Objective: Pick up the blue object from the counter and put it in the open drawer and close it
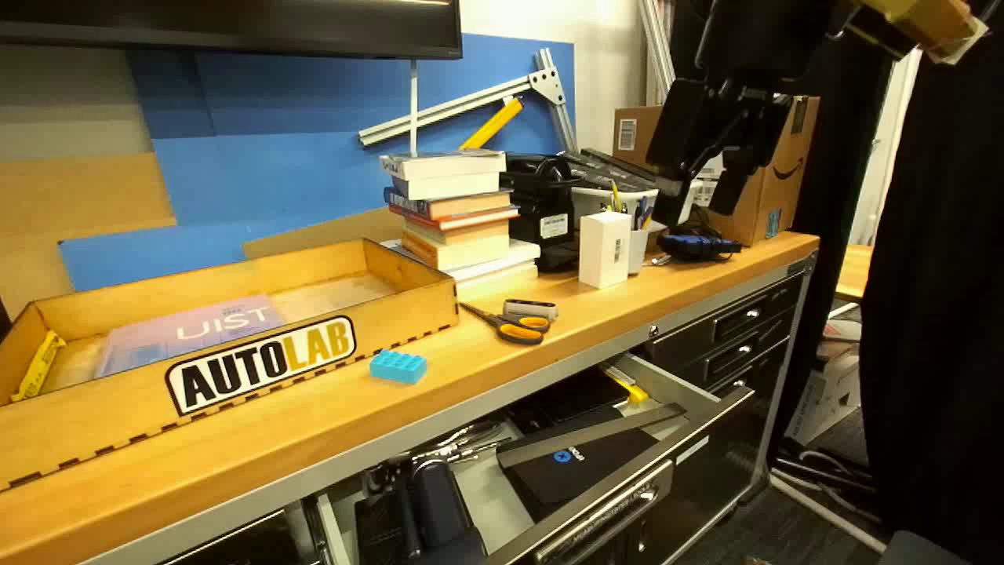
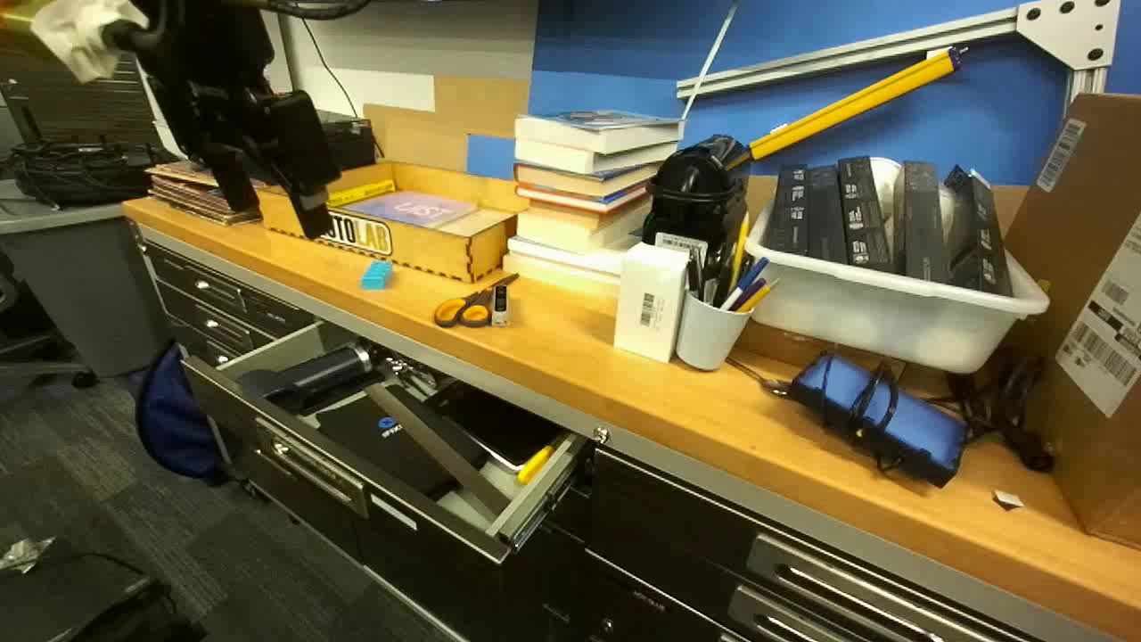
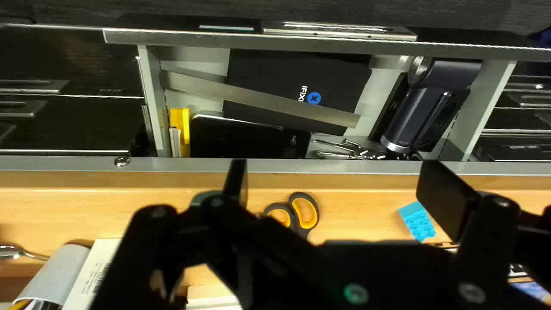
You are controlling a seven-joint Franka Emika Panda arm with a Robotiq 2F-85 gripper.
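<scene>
There is one blue block (image 1: 398, 366), one tray (image 1: 417, 312), one open drawer (image 3: 318, 46).

My gripper (image 3: 332, 183): black. Blue block (image 1: 398, 366): plain light blue. Counter (image 2: 758, 432): honey-coloured wood. Drawer (image 3: 193, 38): black front, pale grey interior. Scissors (image 1: 510, 323): black-and-orange handles. Tray (image 1: 408, 320): tan, lettered black and gold on white. Wall panel (image 1: 235, 180): blue.

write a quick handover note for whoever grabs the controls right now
Fingers: open, holding nothing, raised above the counter.
Light-blue block: on the counter, between the AUTOLAB tray and the front edge.
Drawer: open; a long grey strip lies inside, among other things.
Done: drawer stands open; block not yet grasped.
Left: pick up the block, put it in the drawer, close the drawer.
</scene>
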